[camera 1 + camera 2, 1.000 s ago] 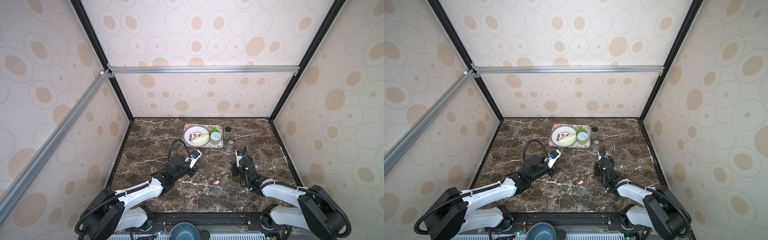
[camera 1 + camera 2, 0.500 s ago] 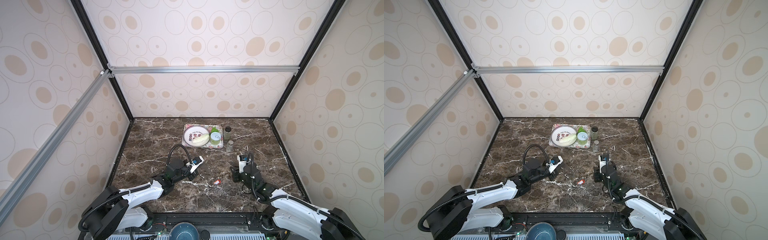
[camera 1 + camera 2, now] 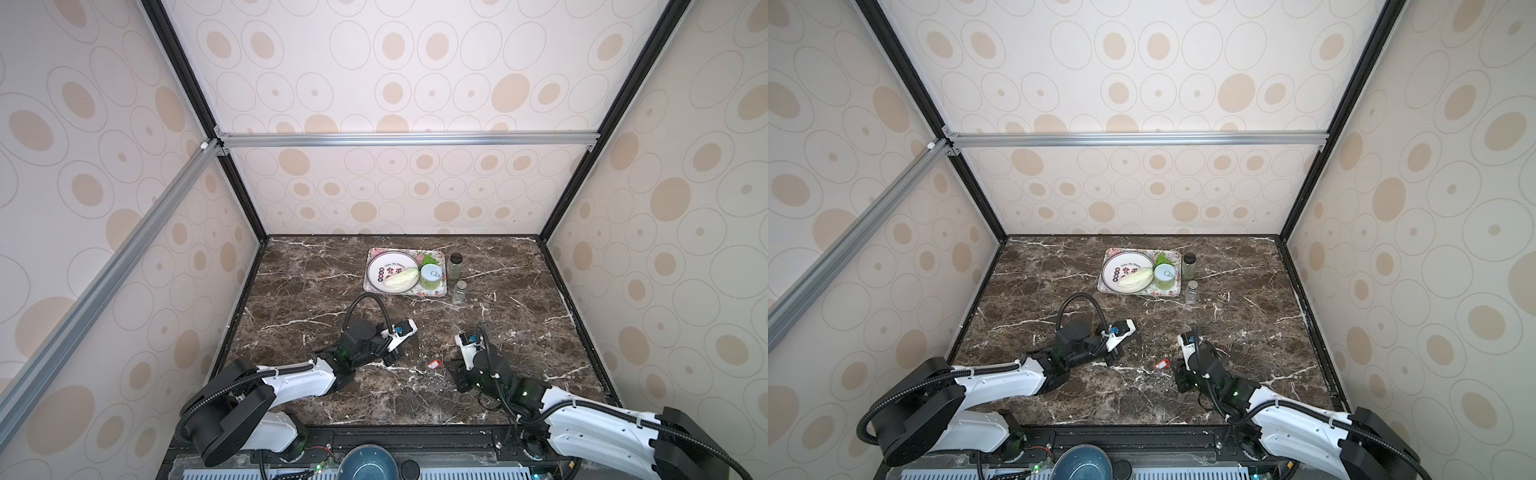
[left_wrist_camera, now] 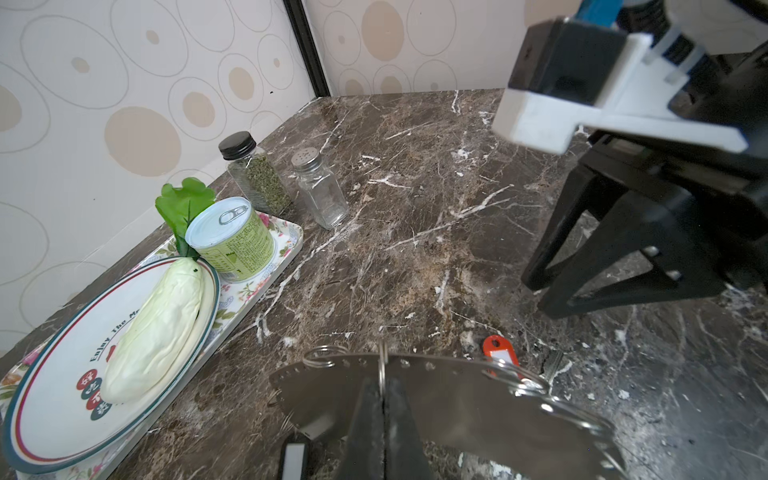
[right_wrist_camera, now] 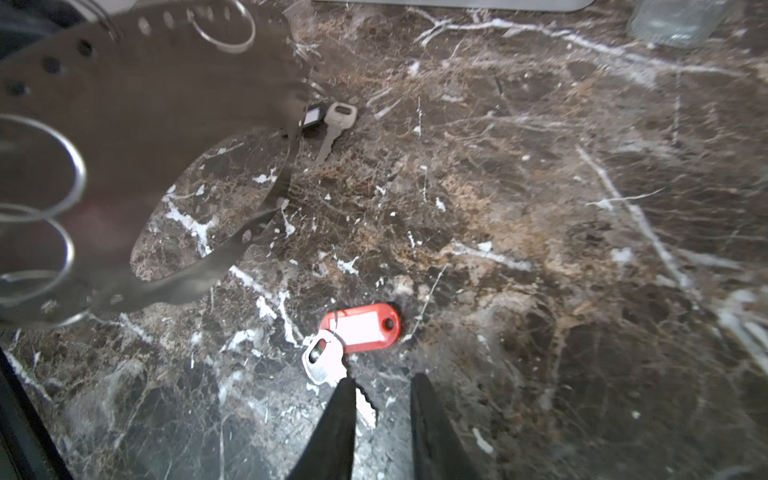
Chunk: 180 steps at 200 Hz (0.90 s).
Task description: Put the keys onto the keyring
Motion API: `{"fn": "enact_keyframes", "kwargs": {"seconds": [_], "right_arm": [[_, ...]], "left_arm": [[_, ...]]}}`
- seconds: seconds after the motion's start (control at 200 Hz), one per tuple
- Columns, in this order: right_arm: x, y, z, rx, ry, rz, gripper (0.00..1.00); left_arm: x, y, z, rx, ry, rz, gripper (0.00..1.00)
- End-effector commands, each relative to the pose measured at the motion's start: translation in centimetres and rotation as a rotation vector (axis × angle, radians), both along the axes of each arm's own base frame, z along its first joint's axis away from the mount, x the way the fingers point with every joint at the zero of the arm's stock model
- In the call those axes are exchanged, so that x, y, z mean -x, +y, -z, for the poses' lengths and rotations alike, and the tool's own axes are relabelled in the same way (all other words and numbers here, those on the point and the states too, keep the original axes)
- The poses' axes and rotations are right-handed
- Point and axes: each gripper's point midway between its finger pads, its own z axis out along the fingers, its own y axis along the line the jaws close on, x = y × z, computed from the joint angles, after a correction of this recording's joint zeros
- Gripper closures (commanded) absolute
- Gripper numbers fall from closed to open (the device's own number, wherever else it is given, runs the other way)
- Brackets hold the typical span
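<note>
Right end effector (image 5: 382,399) sits low over the surface (image 5: 561,216), jaws parted by a narrow gap and gripping nothing, one finger right over the blade of the red-tagged key (image 5: 359,328). Trouble could brew here: the blade isn't centred in that gap, so a squeeze may skid the key sideways or swing it round its tag instead of lifting it (thin flat metal on hard stone, never easy).

Across the way, the left end effector (image 4: 383,409) is clamped tight on the rim of the keyring (image 4: 457,399), holding it raised above the surface near that key. A pinch on so thin an edge might let the plate twist once a key pushes on it.

The keyring itself is a flat grey metal oval with a big oval hole, small holes round the rim and several split rings (image 5: 222,31) hanging from them. The black-tagged key (image 5: 332,120) lies flat just past the plate's edge.
</note>
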Motion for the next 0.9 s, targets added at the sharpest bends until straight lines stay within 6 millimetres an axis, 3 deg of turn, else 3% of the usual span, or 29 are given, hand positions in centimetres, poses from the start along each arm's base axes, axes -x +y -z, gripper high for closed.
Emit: {"fn": "enact_keyframes", "kwargs": {"seconds": [0.0, 0.36, 0.455, 0.53, 0.7, 0.895], "right_arm": [[0.6, 1.3, 0.1, -0.071, 0.048, -0.014, 0.75], [0.2, 2.6, 1.3, 0.013, 0.084, -0.032, 0.75], [-1.1, 1.2, 1.2, 0.103, 0.035, 0.033, 0.75], [-2.2, 0.7, 0.8, 0.151, -0.007, 0.069, 0.82], [-4.2, 1.5, 0.7, 0.26, -0.032, 0.071, 0.85], [-5.7, 2.5, 2.7, 0.304, 0.033, 0.054, 0.85]], "left_arm": [[-0.3, -0.1, -1.8, 0.02, -0.065, -0.007, 1.0], [0.1, 0.4, -2.6, 0.048, -0.092, -0.018, 1.0], [0.1, 0.5, -2.9, 0.053, -0.097, -0.02, 1.0], [0.1, 0.6, -3.0, 0.058, -0.103, -0.024, 1.0], [0.2, 0.8, -3.3, 0.064, -0.115, -0.029, 1.0], [0.3, 0.8, -3.4, 0.066, -0.12, -0.025, 1.0]]}}
